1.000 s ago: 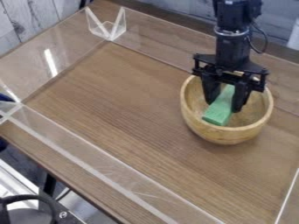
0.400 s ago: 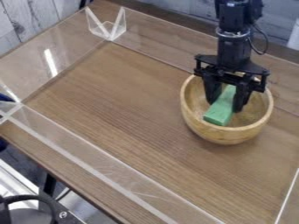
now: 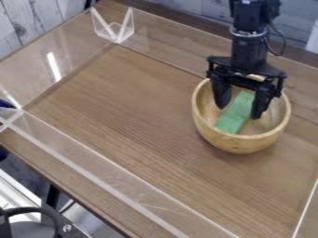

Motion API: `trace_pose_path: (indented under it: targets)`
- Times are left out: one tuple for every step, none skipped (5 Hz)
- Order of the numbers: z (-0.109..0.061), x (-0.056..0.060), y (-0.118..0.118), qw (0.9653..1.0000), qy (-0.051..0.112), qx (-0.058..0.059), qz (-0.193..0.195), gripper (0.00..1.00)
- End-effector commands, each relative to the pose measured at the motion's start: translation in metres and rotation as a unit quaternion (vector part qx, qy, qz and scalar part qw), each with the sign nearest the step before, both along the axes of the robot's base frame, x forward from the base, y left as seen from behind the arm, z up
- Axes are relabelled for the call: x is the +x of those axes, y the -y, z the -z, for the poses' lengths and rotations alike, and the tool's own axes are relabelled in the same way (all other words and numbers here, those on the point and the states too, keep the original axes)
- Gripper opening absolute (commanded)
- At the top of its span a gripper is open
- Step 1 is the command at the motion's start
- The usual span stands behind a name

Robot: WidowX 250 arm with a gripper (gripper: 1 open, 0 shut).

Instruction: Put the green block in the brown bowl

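Note:
The brown bowl (image 3: 209, 130) sits at the right of the wooden table. Inside it lies the green block (image 3: 235, 116), tilted against the bowl's inner wall. My gripper (image 3: 240, 112) points straight down into the bowl, its black fingers (image 3: 218, 98) spread on either side of the block. The jaws are open and a little gap shows between the left finger and the block. The block's upper end is partly hidden behind the gripper.
Low clear plastic walls (image 3: 50, 65) border the wooden tabletop (image 3: 112, 112). A clear angled bracket (image 3: 112, 26) stands at the back left corner. A dark cable loop (image 3: 19, 223) lies below the table's front left edge.
The fingers have spread apart and let go of the green block, which stays in the bowl. The arm itself has not moved.

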State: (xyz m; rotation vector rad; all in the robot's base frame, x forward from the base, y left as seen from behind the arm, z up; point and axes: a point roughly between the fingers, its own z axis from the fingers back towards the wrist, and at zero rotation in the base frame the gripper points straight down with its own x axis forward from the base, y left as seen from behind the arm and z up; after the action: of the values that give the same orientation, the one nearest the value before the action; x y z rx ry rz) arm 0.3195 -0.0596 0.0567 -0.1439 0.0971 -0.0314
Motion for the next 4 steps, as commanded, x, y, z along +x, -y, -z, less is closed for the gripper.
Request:
trace_pose_path:
  targets:
    - [-0.034,0.012,-0.003,0.9988,0.049,-0.005,-0.004,1.00]
    - [-0.042,0.012,-0.006,0.9984,0.055,-0.006,-0.007,1.00]
    - [-0.057,0.013,-0.010,0.9976,0.068,-0.007,-0.010,1.00]
    - [-0.073,0.010,-0.015,0.9967,0.080,-0.010,-0.013,1.00]
